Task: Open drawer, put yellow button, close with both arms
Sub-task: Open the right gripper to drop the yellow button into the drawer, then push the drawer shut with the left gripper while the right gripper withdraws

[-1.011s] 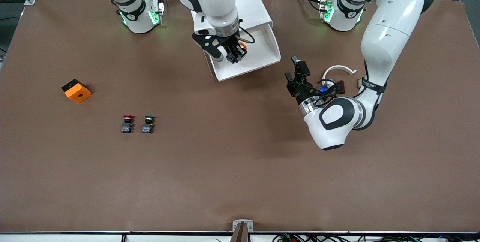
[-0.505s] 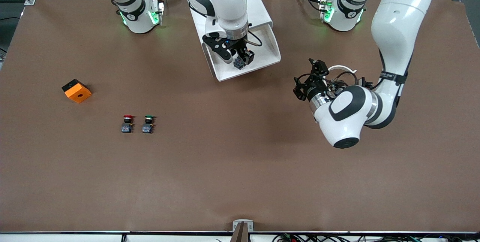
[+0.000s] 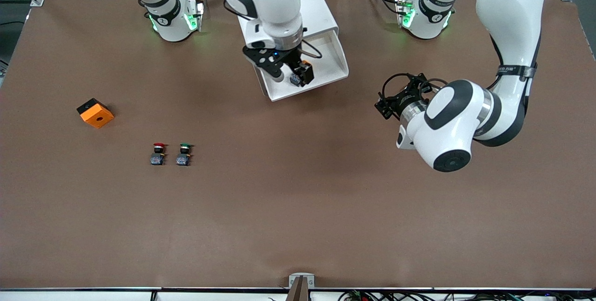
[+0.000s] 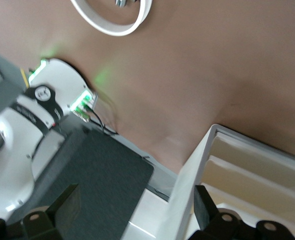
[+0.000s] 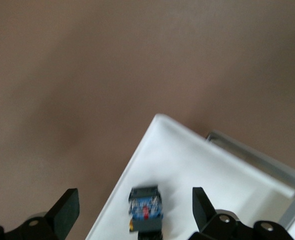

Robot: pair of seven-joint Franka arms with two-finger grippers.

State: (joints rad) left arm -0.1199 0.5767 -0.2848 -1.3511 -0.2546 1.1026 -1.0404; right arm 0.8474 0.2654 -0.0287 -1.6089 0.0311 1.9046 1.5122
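Yellow button [image 5: 145,209] lies in the open drawer [image 3: 321,65]'s tray, right gripper [image 3: 298,73] over it, fingers wide. Left gripper [image 3: 389,104] waits wide over the worktop [image 3: 298,198]. Risk: rising fingers clip the button, or uneven pushes jam the drawer.

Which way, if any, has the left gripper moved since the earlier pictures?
Yes. The left gripper has moved toward the left arm's end of the table, away from the open drawer.

Brown table [image 3: 298,217] w/ cabinet [image 3: 321,17], orange block [image 3: 95,112], 2 buttons [image 3: 170,154]
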